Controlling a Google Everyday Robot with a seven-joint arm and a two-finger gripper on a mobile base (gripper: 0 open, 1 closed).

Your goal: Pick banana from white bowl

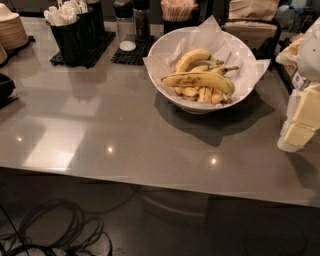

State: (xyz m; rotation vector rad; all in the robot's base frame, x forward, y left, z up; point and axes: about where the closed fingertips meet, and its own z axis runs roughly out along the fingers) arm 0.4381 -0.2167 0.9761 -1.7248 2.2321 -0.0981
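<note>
The white bowl (162, 55), lined with crinkled white paper, stands on the grey counter at back centre-right. Several bananas lie in it. The banana (197, 80), long, nearly straight and speckled dark brown, lies across the top of the pile with its stem pointing right. Shorter, cleaner yellow bananas (192, 57) lie behind and under it. My gripper (300, 132), with pale yellow and white parts, hangs at the right edge of the view. It is over the counter, to the right of the bowl, lower in the picture, and apart from it. It holds nothing that I can see.
A stack of tan plates (11, 30) stands at back left. Black holders with white utensils (67, 32), shakers (132, 22), a straw holder (177, 12) and brown bags (252, 15) line the back. A dark object (5, 87) is at the left edge. Cables (55, 230) lie on the floor.
</note>
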